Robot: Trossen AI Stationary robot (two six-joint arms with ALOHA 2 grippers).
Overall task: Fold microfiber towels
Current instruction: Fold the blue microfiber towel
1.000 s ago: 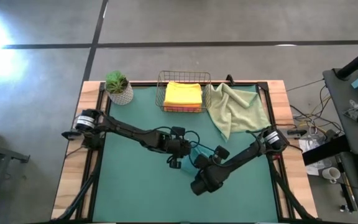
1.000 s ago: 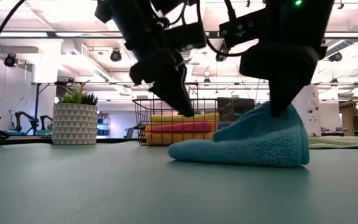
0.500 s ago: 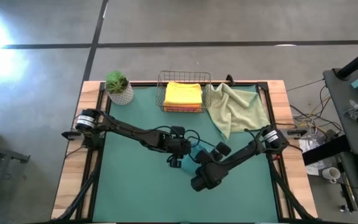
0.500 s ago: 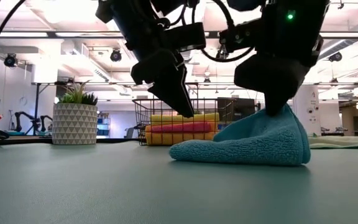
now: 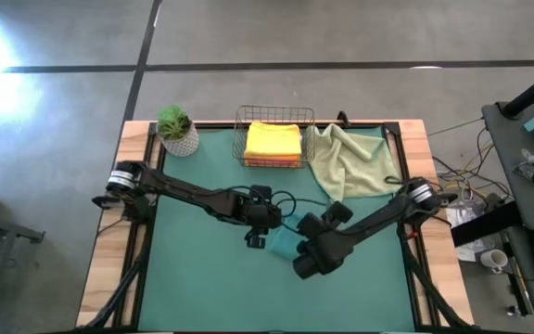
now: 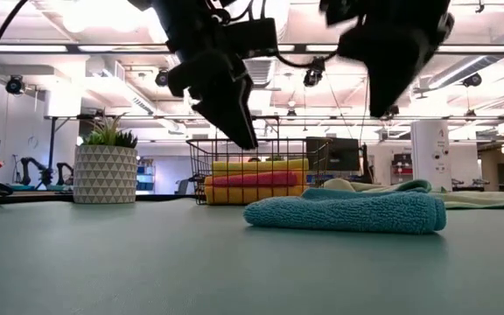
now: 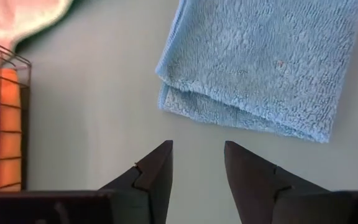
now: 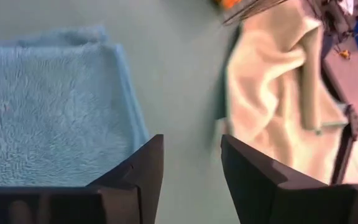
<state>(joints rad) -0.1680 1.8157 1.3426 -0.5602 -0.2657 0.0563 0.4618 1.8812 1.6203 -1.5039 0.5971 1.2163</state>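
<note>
From above, the green worktop [image 5: 202, 278] carries a folded teal towel [image 5: 283, 243] at its middle, between the left tool [image 5: 255, 239] and right tool [image 5: 308, 266]. At table height the towel lies flat. Both wrist views show parted, empty fingers above it.

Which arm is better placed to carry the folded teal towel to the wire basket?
Probably the left. The left hand hangs open beside the folded teal microfiber towel, on the wire basket side.
</note>
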